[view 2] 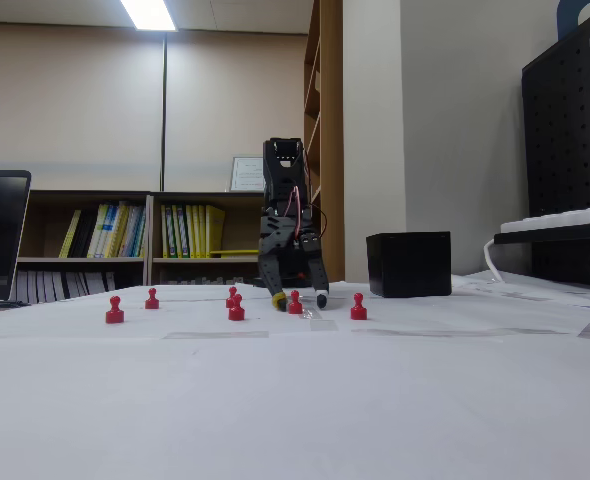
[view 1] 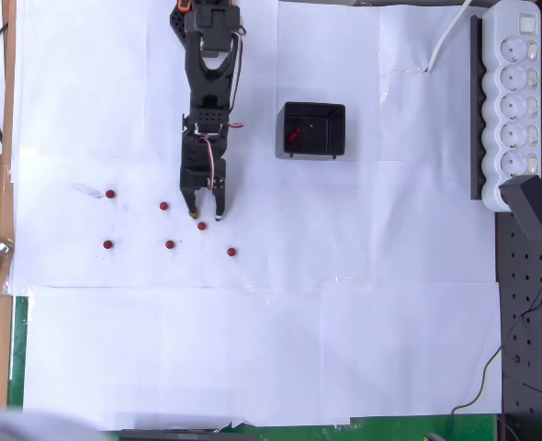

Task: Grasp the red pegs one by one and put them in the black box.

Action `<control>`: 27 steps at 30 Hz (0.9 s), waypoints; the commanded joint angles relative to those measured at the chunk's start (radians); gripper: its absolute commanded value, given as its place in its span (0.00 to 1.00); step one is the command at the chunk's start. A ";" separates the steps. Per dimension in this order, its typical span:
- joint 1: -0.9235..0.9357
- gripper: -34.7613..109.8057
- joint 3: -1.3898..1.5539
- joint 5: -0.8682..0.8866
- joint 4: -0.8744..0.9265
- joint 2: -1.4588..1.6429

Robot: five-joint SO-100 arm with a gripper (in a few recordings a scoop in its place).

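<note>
Pegs partly sorted; gripper lowered over the next one.

Six red pegs [view 1: 169, 244] are counted on the white paper; red is glimpsed inside the black box [view 1: 313, 130]. The gripper [view 1: 206, 217] is held open, jaws straddling one peg [view 1: 201, 225], not yet closed.

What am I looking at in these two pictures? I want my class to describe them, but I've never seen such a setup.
The black jointed machine is a small robot arm on a table covered in white paper. One picture looks straight down from above; the other is taken low, at table level. Six little red pegs stand on the paper, and at least one more lies inside the black box. The arm's two-fingered hand reaches down with its fingers apart on either side of one peg, holding nothing yet. A white power strip lies along the right edge of the overhead view.
</note>
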 commanded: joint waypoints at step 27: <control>0.046 0.24 0.098 0.015 -0.089 0.097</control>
